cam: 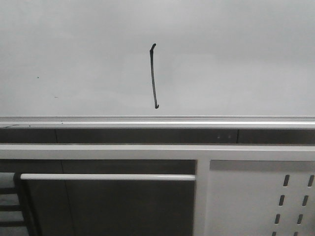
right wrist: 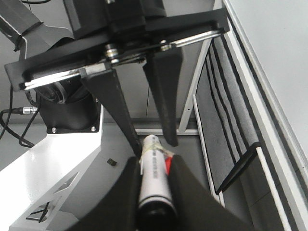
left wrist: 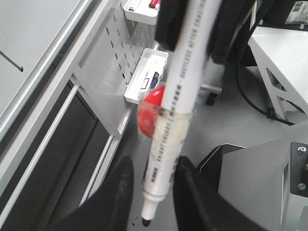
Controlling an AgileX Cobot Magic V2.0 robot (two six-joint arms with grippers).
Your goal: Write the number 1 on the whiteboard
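The whiteboard [cam: 74, 49] fills the upper front view, and the number 1 [cam: 154, 76] is a thin black stroke near its middle. Neither gripper shows in that view. A white marker [left wrist: 180, 91] wrapped with tape and a red piece hangs tip down. My right gripper [right wrist: 156, 161] is shut on its barrel [right wrist: 155, 187]. My left gripper [left wrist: 155, 163] stands open around the marker's lower end, with a gap on each side. In the right wrist view the left gripper [right wrist: 155, 143] reaches the marker from the far side. An end of the stroke [left wrist: 12, 61] shows on the board [left wrist: 29, 38].
Below the board's silver frame [cam: 157, 121] runs a white rack with a rail [cam: 108, 176] and a perforated panel [cam: 261, 196]. Small white trays [left wrist: 147, 74] with pens hang on that panel [left wrist: 115, 62]. The white robot base [right wrist: 48, 173] and black cables [left wrist: 250, 91] lie close by.
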